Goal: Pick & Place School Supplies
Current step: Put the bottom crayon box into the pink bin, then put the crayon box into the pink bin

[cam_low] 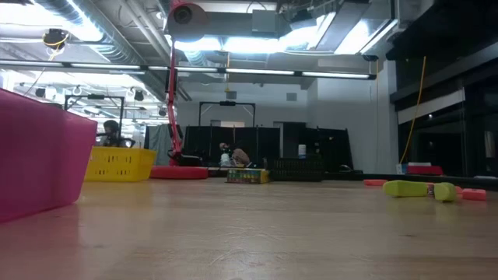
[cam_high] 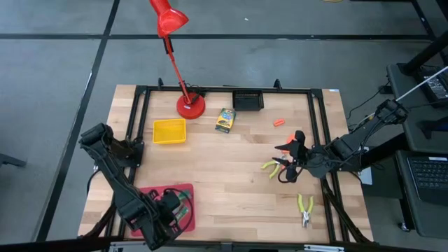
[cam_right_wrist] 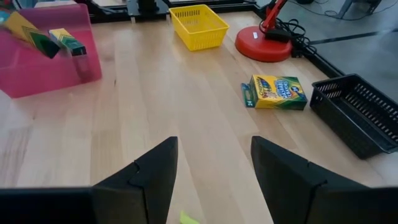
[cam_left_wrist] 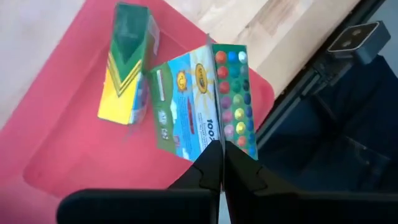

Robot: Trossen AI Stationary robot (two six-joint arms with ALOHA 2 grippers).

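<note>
My left gripper (cam_left_wrist: 222, 163) is shut over the red tray (cam_high: 183, 190) at the table's near left, on a flat green-and-blue box with coloured dots (cam_left_wrist: 208, 99). A green-and-yellow box (cam_left_wrist: 127, 62) lies in the tray beside it. My right gripper (cam_high: 288, 162) hovers open above the table's right side, over a tool with yellow-green handles (cam_high: 271, 168); nothing is between its fingers (cam_right_wrist: 155, 174). Another box (cam_high: 225, 120) lies flat at the far middle. An orange piece (cam_high: 278, 122) and a second tool (cam_high: 304, 210) lie on the wood. My left gripper pinches the dotted box at its near end (cam_left_wrist: 219, 142), where the blue face and the dotted face meet in an edge. The fingers point steeply down, along the box. The box stands out beyond them over the red tray; I cannot tell whether its far end rests on the tray.
A yellow tray (cam_high: 169, 131) and a red lamp's base (cam_high: 190, 106) stand at the far left. A black tray (cam_high: 248, 100) is at the far middle. Bare wood lies open in the table's middle. In the low view, green handles (cam_low: 416, 189) and orange pieces (cam_low: 471, 194) show at the right.
</note>
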